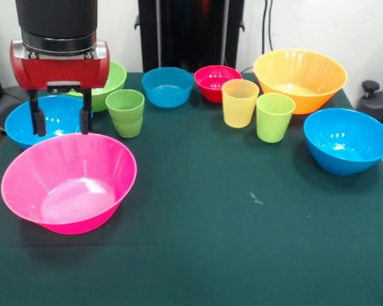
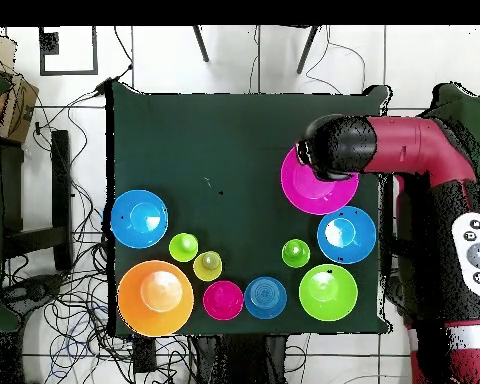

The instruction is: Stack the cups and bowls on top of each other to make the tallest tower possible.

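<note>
Seven bowls and three cups stand on the dark green surface (image 1: pixel 198 242), and nothing is stacked yet. We see the gripper (image 1: pixel 59 121) hanging high above the big pink bowl (image 1: pixel 69 182), which stands at the left of the front view. Its two black fingers (image 1: pixel 37 120) are spread apart and hold nothing; the tips are well above the bowl and do not touch it.

Behind the gripper there is a medium blue bowl (image 1: pixel 48 118), and behind that a green bowl (image 1: pixel 108 86), partly hidden by the red wrist. The green cup stands just beside the green bowl. Along the far side follow a small blue bowl (image 1: pixel 167 86) and a small red bowl (image 1: pixel 215 81), near each other. The yellow-orange cup (image 1: pixel 240 102) and a lime cup (image 1: pixel 274 116) stand side by side in front of the large orange bowl (image 1: pixel 300 78). Another blue bowl (image 1: pixel 346 140) sits alone at the right edge.

In the overhead view the arm (image 2: pixel 414 145) reaches over the pink bowl from the right.
</note>
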You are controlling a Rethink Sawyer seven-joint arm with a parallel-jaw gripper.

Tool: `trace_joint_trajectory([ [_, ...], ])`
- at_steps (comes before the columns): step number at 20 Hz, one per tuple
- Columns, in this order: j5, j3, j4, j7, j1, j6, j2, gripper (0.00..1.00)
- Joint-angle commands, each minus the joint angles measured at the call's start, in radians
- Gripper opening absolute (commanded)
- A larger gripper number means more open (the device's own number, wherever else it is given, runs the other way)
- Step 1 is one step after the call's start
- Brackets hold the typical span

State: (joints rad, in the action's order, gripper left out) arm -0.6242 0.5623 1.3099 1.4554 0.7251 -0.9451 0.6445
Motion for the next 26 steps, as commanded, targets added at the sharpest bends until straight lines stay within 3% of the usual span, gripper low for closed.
trace_joint_trajectory([
  [1, -0.096, -0.098, 0.094, -0.1, -0.05, -0.101, -0.057, 1.0],
  [5, -0.091, -0.14, 0.148, 0.004, -0.061, -0.019, -0.076, 1.0],
  [9, -0.053, -0.146, 0.236, 0.041, -0.059, 0.039, -0.045, 1.0],
  [13, -0.048, -0.156, 0.271, 0.094, -0.062, 0.116, -0.061, 1.0],
  [19, -0.058, -0.156, 0.215, 0.165, -0.074, 0.35, -0.195, 1.0],
  [26, -0.003, -0.13, 0.16, 0.086, -0.076, 0.386, -0.261, 1.0],
])
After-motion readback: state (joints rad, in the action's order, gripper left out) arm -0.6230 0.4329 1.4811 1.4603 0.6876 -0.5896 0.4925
